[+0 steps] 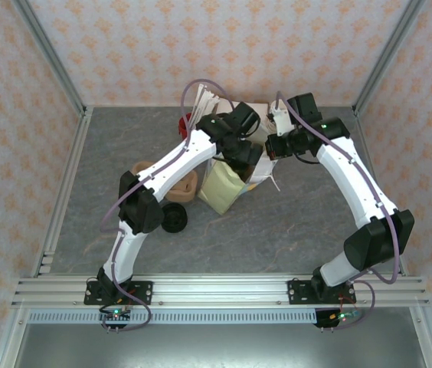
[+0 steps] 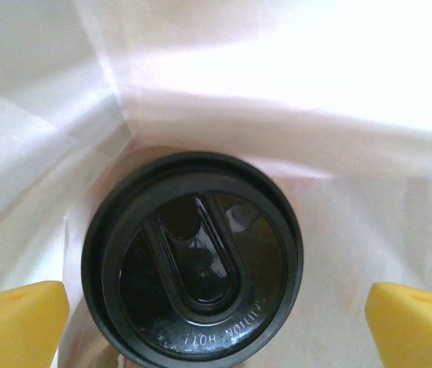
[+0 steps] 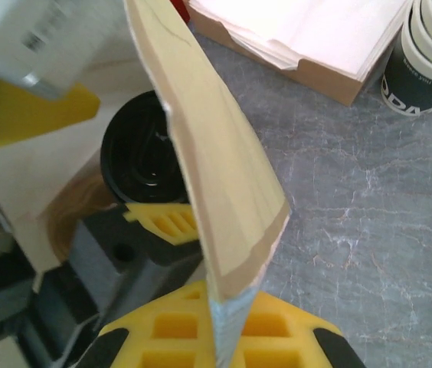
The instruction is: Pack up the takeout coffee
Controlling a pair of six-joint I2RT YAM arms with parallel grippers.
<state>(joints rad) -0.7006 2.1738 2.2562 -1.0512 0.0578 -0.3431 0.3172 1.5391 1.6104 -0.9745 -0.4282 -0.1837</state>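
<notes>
A black disc (image 1: 174, 218) lies on the grey bench (image 1: 292, 230), nearest the arm bases. Beyond it, the takeout coffee (image 2: 193, 261) stands upright inside the paper bag (image 3: 224, 176). The left end effector (image 2: 216, 326) is above its lid, fingers wide apart. The right end effector (image 3: 216, 326) is clamped on the bag's rim. Farther back stand stacked paper cups (image 3: 430, 54).

White arm links (image 1: 178, 161), black joints (image 1: 141, 211), looping lilac cables (image 1: 184, 100), yellow claw fingers (image 2: 17, 322)
</notes>
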